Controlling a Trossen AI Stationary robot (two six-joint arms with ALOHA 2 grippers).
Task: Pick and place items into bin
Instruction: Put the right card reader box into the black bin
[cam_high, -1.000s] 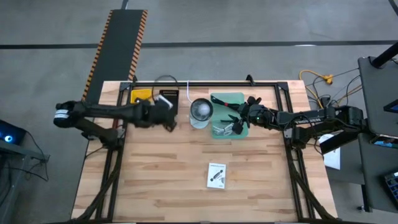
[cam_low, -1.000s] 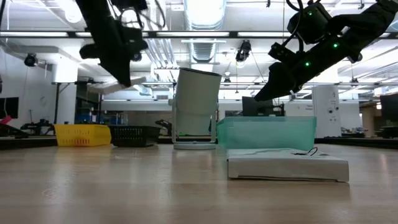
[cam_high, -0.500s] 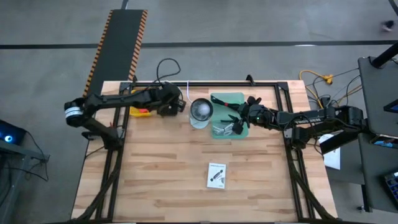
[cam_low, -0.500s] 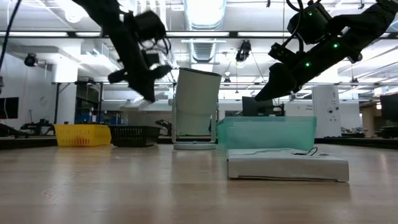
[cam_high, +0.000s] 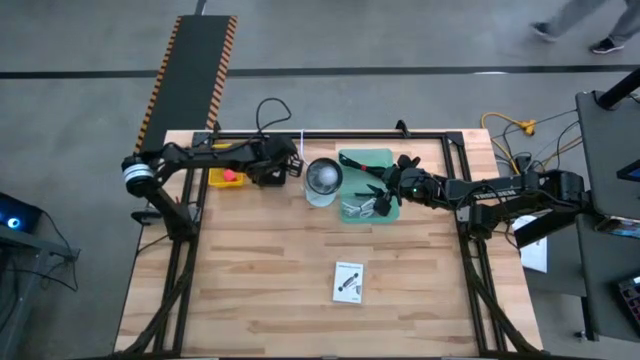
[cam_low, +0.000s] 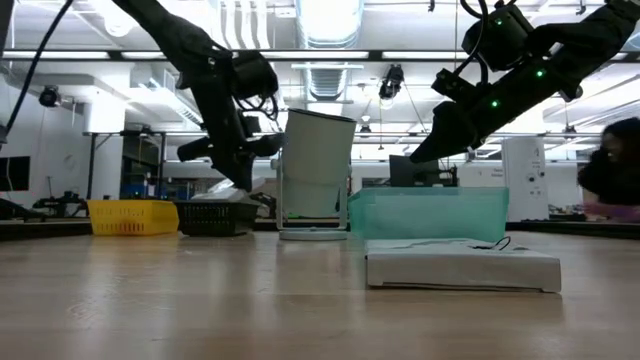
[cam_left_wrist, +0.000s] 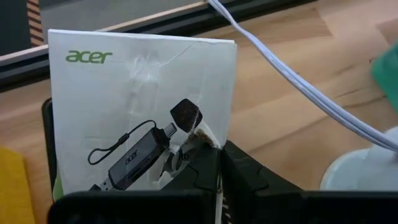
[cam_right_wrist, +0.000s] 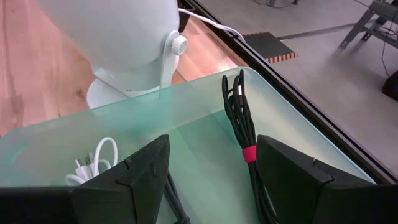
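At the upper left of the high view, the left end effector (cam_high: 283, 167) is clamped shut on a white Acer packet (cam_left_wrist: 140, 112) over the black basket (cam_low: 215, 217). The right end effector (cam_high: 390, 187) hangs part open, empty, above the green bin (cam_right_wrist: 186, 134) holding a black cable (cam_right_wrist: 239, 106). Another white packet (cam_high: 348, 281) lies on the counter (cam_high: 260, 270), lower centre.

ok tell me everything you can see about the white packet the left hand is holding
The white packet is a flat white card pack with a green "acer" logo at one corner and a black printed picture of a small adapter with a cord. Its face is creased near the middle. The left hand is shut on its edge, holding it upright. In the high view it hangs at the table's far side, over the black basket, between the yellow basket and the white lamp.
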